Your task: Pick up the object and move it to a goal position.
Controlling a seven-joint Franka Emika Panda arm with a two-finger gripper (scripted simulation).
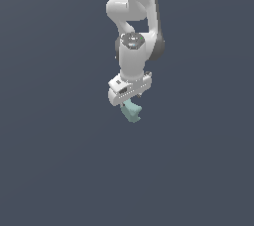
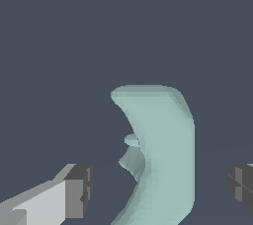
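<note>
The white-grey robot arm [image 1: 133, 31] hangs down over a plain dark slate-grey ground [image 1: 54, 160]. Directly below its white gripper [image 1: 130, 102] sits the small, matte, pale teal-green lumpy block [image 1: 132, 111]. In the wrist view, that curved block [image 2: 160, 160] lies between the dark grey finger pads [image 2: 81, 189], which stand wide apart, with a gap on each side of it.
</note>
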